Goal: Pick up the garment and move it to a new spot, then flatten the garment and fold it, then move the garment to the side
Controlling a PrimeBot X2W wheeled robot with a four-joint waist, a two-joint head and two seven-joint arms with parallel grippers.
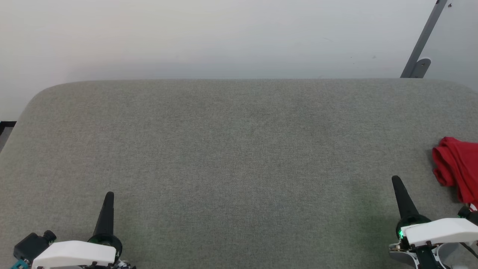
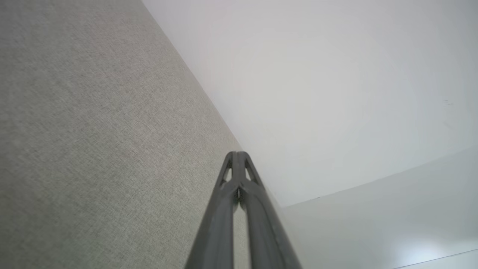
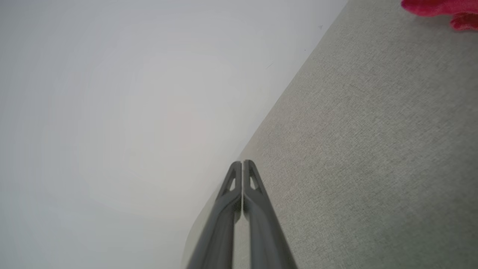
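My left gripper and right gripper, both clenched, empty; garment bunched at table right edge.

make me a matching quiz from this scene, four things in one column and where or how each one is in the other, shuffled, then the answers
Things:
1. garment
2. left gripper
3. right gripper
4. grey metal strut

Places and states, by the head view:
a. shut, lower left, over the grey surface
b. slanted, upper right corner
c. bright red, bunched up at the right edge
d. shut, lower right, near the red cloth but apart from it

Pairs: 1-c, 2-a, 3-d, 4-b
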